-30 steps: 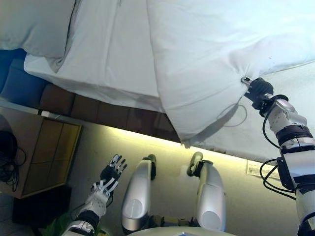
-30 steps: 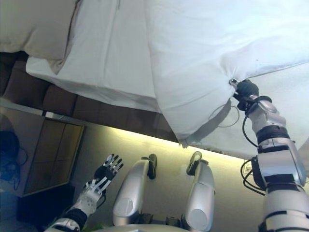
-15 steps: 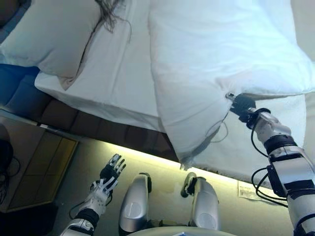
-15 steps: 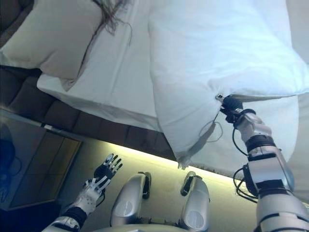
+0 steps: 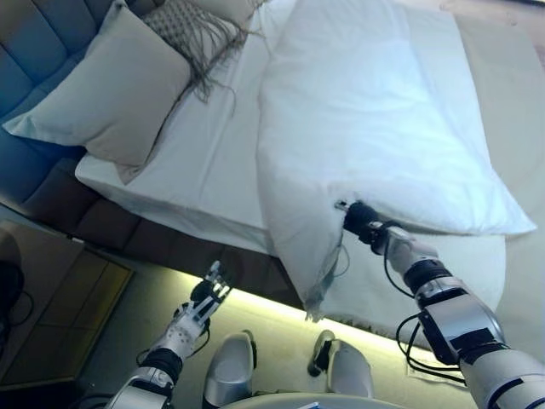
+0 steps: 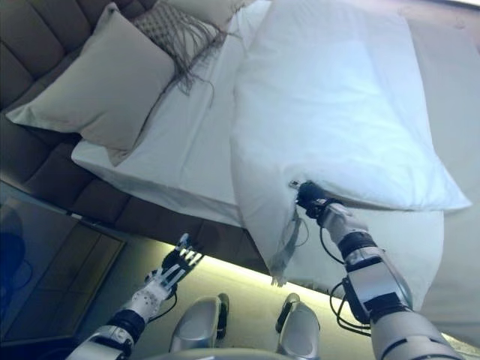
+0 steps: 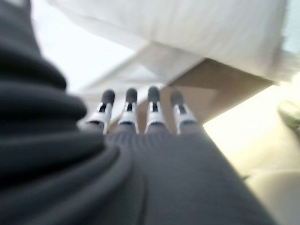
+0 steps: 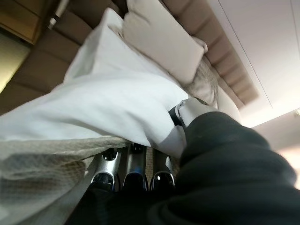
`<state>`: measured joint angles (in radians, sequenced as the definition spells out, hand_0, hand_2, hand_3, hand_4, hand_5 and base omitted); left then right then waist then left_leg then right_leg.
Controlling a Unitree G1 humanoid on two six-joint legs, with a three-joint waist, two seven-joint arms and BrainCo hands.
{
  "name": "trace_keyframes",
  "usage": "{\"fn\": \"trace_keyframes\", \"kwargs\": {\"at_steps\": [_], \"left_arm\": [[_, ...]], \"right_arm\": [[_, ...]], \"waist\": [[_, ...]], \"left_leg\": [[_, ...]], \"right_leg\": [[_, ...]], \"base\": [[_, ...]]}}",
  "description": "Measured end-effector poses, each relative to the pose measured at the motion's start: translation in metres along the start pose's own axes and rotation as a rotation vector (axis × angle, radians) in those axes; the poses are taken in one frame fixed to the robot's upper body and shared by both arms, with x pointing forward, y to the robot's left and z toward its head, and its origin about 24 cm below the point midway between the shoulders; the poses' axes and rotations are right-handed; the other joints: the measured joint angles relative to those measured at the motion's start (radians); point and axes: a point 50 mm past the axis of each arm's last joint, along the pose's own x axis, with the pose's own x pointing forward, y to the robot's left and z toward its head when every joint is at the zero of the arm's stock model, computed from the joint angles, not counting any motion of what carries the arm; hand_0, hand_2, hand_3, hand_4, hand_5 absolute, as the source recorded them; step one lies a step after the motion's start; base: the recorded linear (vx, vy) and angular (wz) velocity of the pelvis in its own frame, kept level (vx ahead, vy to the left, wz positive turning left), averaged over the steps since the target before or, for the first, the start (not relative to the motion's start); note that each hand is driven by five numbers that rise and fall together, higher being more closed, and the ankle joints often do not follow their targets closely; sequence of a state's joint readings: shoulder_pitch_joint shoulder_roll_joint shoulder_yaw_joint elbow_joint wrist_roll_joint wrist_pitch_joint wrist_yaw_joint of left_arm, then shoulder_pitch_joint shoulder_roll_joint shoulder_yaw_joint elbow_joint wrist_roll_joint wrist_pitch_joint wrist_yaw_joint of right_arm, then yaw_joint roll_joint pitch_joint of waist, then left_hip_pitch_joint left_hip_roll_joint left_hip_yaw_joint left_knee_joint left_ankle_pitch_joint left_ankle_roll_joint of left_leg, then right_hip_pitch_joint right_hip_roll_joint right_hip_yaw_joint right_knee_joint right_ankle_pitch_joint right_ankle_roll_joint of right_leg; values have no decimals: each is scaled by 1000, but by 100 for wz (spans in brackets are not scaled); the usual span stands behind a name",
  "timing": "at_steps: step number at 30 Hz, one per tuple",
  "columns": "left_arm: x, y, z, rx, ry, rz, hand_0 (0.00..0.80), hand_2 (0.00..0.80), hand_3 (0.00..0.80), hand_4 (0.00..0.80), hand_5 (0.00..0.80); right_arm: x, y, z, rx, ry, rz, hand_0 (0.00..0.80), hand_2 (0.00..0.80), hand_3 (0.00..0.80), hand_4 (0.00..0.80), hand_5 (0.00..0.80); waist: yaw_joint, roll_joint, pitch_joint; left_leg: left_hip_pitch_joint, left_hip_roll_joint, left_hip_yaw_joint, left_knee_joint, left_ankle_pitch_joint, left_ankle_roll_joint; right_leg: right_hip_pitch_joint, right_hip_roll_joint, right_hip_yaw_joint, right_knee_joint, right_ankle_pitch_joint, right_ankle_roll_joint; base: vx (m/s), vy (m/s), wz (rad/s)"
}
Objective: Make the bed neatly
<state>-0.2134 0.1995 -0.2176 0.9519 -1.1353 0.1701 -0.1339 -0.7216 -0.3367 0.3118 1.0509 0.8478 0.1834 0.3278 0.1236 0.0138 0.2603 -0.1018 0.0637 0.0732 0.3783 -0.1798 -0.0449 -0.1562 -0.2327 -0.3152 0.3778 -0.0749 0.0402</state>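
Observation:
A white duvet (image 5: 375,128) covers most of the bed, and one corner (image 5: 315,281) of it hangs over the near side. My right hand (image 5: 362,221) grips the duvet's near edge just above that corner. In the right wrist view its thumb (image 8: 188,110) lies over the duvet (image 8: 93,103) with the fingers tucked under the fold. My left hand (image 5: 204,298) hangs low beside the bed frame, open, its fingers (image 7: 140,110) straight and touching nothing. A bare white sheet (image 5: 213,162) shows between the duvet and the pillows.
A beige pillow (image 5: 111,94) and a fringed cushion (image 5: 200,34) lie at the head, against a padded headboard (image 5: 34,51). A wooden bedside cabinet (image 5: 51,290) stands on the left. A lit strip runs under the dark bed base (image 5: 170,243).
The camera has tipped up, so more of the bed shows. My right hand keeps its hold on the duvet edge and has come closer to the hanging corner. The left hand stays open.

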Motion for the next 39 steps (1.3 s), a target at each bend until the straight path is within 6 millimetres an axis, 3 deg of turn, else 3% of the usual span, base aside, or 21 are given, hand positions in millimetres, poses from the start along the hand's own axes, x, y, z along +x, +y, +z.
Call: {"fn": "trace_keyframes", "kwargs": {"at_steps": [4, 13, 15, 22, 30, 39], "left_arm": [[4, -9, -19, -33, 112, 0, 0, 0, 0, 0, 0], [16, -64, -28, -293, 234, -119, 0, 0, 0, 0, 0], [19, -77, -29, -338, 253, -135, 0, 0, 0, 0, 0], [24, -114, 2, -512, 203, -253, 0, 0, 0, 0, 0], [23, -125, 20, -639, 111, -341, 0, 0, 0, 0, 0], [24, -125, 23, -670, 84, -325, 0, 0, 0, 0, 0]], "right_arm": [[4, 10, -13, -9, 42, 27, 800, 800, 800, 800, 800], [9, 26, -17, -36, 53, 42, 800, 800, 800, 800, 800], [11, 33, -17, -55, 47, 57, 800, 800, 800, 800, 800], [16, 69, 1, -21, -93, 186, 800, 800, 800, 800, 800], [13, 100, 33, -18, -237, 292, 800, 800, 800, 800, 800], [13, 105, 37, -11, -256, 305, 800, 800, 800, 800, 800]], "waist": [[-4, -3, -42], [-23, -14, -49], [-28, -31, -42], [-39, -136, 26], [-54, -224, 129], [-50, -248, 150]], "left_leg": [[45, 2, -1, -65, 20, -6], [54, 16, 3, -73, 29, -15], [25, 28, 6, -50, 24, -21], [-133, 92, 1, 57, 18, -49], [-241, 132, -18, 109, 19, -60], [-233, 148, -20, 92, 26, -74]], "right_leg": [[53, 15, -2, -58, 7, 11], [63, 35, -1, -78, 11, 11], [31, 42, 7, -60, 6, 3], [-109, 92, 16, -6, 11, -41], [-196, 131, 8, -1, 31, -70], [-182, 154, 2, -28, 42, -88]], "base": [[122, -10, 12], [19, -76, 3], [-96, -162, -8], [-109, -172, -11], [-55, -130, -5], [-11, -98, -1]]}}
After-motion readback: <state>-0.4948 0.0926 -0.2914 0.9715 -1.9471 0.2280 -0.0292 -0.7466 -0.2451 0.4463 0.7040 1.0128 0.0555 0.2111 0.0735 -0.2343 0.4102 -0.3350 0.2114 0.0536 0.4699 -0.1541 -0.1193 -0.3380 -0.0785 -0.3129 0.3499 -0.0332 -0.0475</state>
